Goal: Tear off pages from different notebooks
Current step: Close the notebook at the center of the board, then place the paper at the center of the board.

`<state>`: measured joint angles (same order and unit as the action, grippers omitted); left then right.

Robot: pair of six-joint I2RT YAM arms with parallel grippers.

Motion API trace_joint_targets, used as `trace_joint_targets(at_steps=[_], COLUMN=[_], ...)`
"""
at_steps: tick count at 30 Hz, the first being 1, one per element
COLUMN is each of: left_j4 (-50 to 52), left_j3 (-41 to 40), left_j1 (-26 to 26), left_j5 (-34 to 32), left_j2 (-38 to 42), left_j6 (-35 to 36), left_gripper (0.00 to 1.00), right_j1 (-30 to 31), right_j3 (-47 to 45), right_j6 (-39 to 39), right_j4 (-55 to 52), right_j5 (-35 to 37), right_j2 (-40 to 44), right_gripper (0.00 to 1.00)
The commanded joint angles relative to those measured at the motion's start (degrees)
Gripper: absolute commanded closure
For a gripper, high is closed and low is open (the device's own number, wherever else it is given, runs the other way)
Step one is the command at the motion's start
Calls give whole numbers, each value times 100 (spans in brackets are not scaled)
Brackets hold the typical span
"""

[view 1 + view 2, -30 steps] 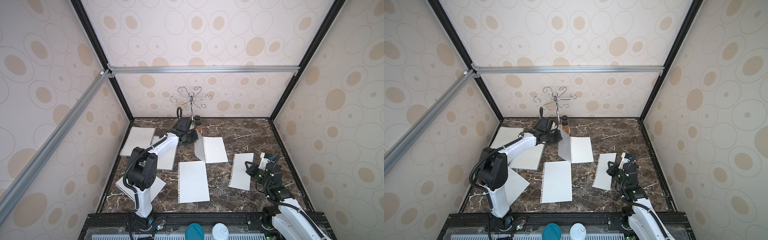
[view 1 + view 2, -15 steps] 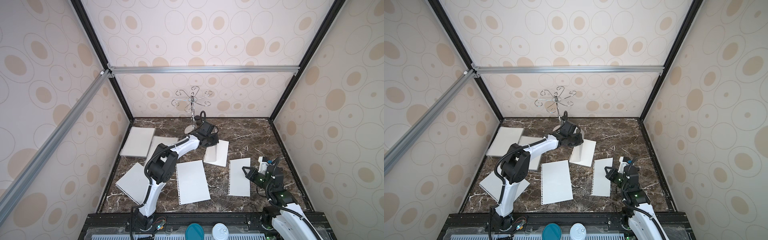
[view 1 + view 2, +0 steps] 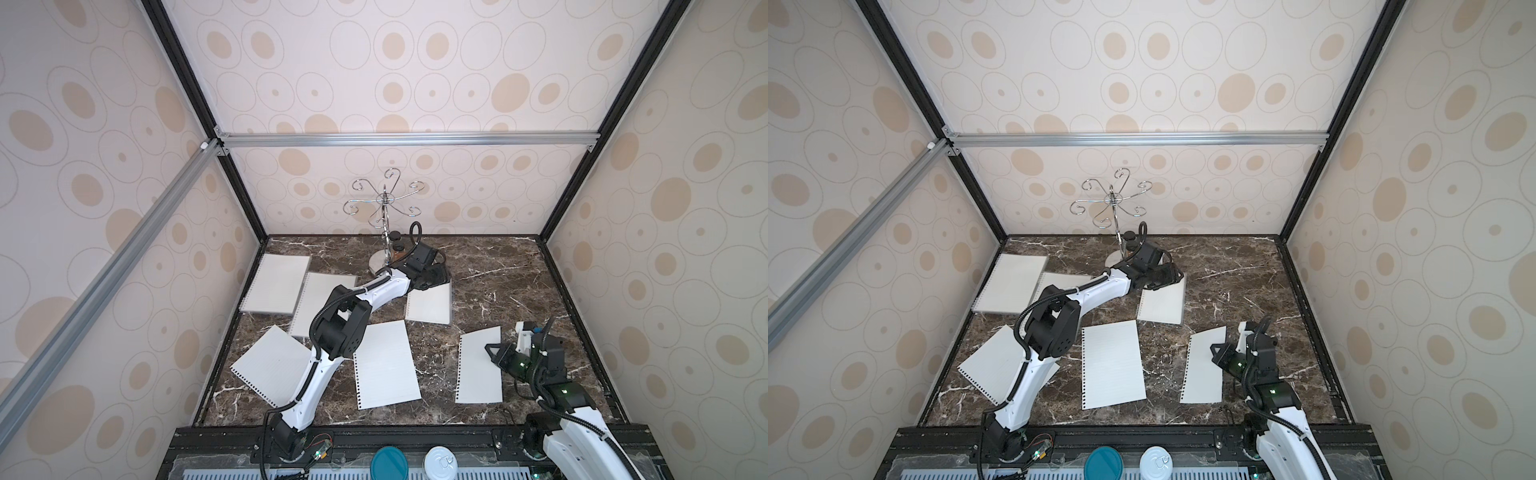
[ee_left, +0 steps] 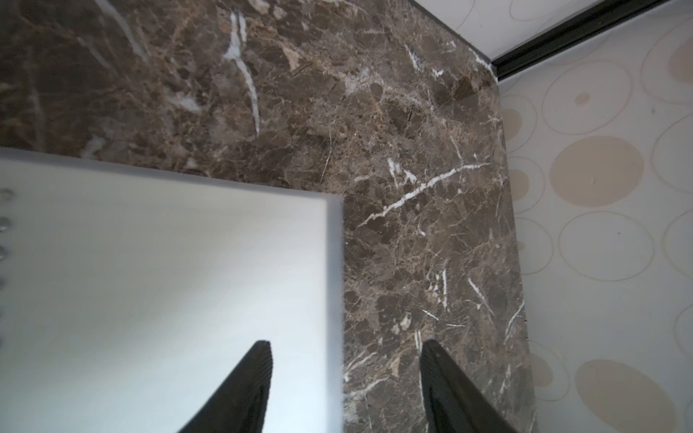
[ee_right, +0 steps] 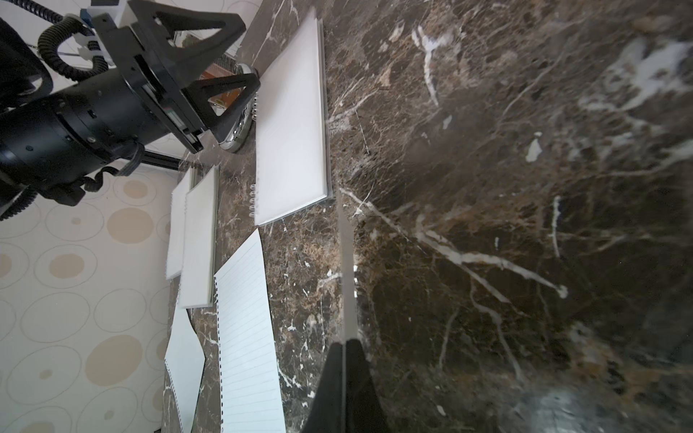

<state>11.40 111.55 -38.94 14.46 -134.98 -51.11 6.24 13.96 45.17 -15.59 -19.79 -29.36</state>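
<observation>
Brown marble table [image 3: 507,286] is carrying it all. The left end effector [image 4: 345,345] is hovering spread over the small notebook [image 4: 168,281] at far centre, one finger above its cover and one above bare stone. The right end effector [image 5: 343,343] is pinching a page [image 5: 347,262] by its edge, near right. A second page [image 3: 384,363] is lying flat mid-table.

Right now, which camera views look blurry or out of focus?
Left wrist view: the white spiral-bound notebook looks soft, the brown marble tabletop crisp. Right wrist view: marble smears toward one corner, and the white page in the right tool blurs edge-on. Both top views: sharp, evenly lit.
</observation>
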Motion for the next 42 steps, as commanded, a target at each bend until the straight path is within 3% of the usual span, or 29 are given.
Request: trace_joint_targets(at_steps=[1,5,9,16,21,25,29,32,37,42], left_j4=[-89,82,-253,-1614,-2680,-3477,-3822,-3437,-3125,-3314], left_j3=[48,-31,-803,-3288,-5447,-7153,-8113,-8221,-8313,-8737], left_j1=[-140,-386,-709,-1285,-1309,-1292,-1274,-1261,-1257,-1254], left_j5=[-245,-577,-1180,-2602,-3316,-4265,-4489,-4659,-4669,-4810], left_j2=[458,833,1617,3834,5738,7327,8418,8702,8784,9040], left_j6=[332,563,833,1577,1980,2262,2737,2905,3201,3418], left_gripper=[30,29,28,23,15,0,0,0,0,0], right_j1=[-35,-35,-35,-35,-33,-18,82,216,236,232], right_j3=[90,138,143,16,-145,-187,-182,-146,-105,169], right_j6=[-65,-87,-54,-67,-66,-72,-64,-96,-190,-405], right_j4=[-519,-700,-637,-90,766,1618,2195,2390,2492,1678], right_j5=[126,35,-312,-754,-677,-864,-857,-622,-363,235], right_j2=[334,423,367,-318,-1288,-2254,-2951,-3245,-3501,-3112], right_gripper=[100,100,100,100,100,98,93,82,50,24])
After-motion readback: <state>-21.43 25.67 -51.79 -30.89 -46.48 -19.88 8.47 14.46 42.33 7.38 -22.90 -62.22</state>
